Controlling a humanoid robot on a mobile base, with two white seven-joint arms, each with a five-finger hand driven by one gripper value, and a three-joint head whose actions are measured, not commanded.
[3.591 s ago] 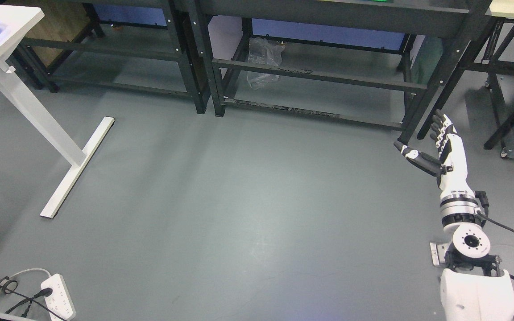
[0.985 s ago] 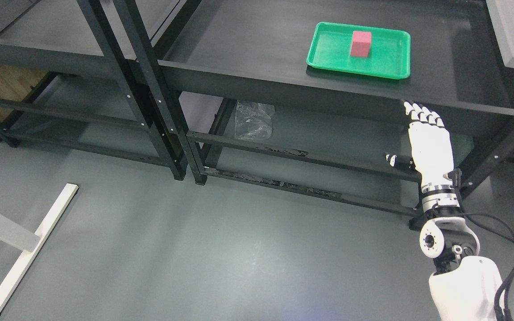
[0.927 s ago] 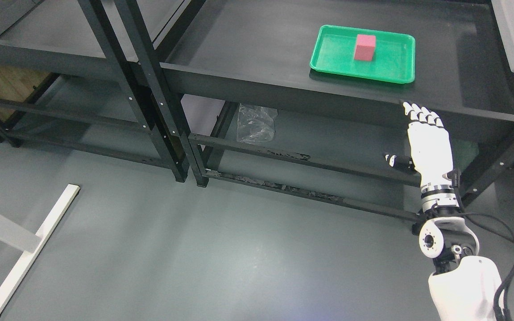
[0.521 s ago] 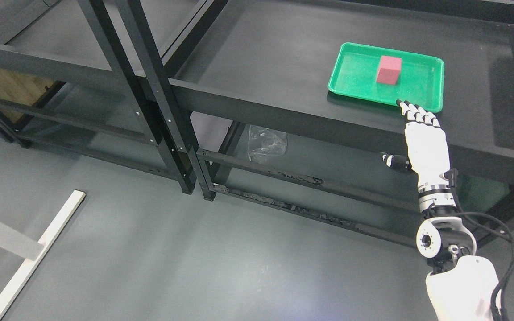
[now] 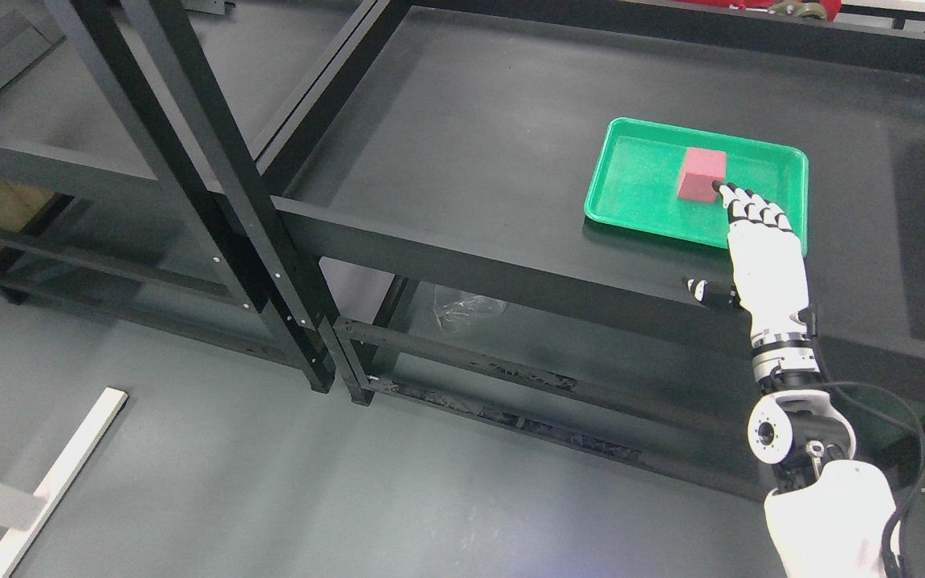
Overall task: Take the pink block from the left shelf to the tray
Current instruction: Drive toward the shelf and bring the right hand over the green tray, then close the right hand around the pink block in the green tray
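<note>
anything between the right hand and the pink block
Nothing: in the head view the right hand overlaps the green tray, open fingertips at the pink block; contact unclear.

The right robot hand is shelled in white, with black-jointed fingers. A silver ringed wrist and black cables are seen behind it.

Pink block sits upright in green tray.
</note>
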